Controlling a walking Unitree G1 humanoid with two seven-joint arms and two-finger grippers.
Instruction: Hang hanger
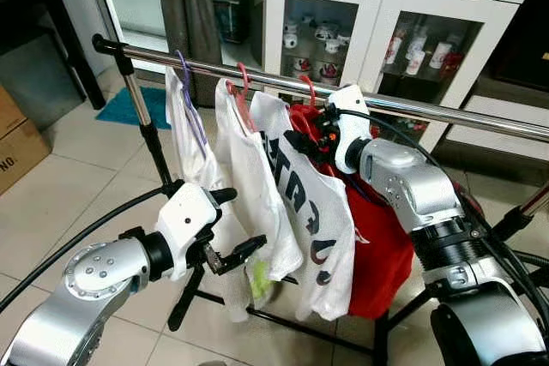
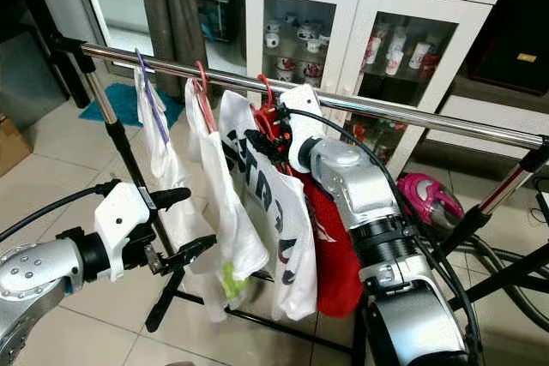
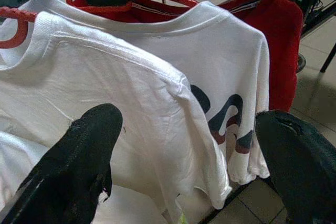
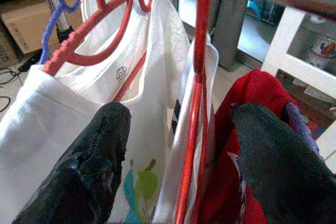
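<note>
The red hanger (image 4: 195,103) seems already hooked on the rail (image 1: 446,111). The right gripper (image 4: 181,145) is open around it; the left gripper (image 1: 230,250) is open by the shirts (image 1: 257,177).

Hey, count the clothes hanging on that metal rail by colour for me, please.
White cloth garments: 3
Red cloth garment: 1
Total: 4
</note>
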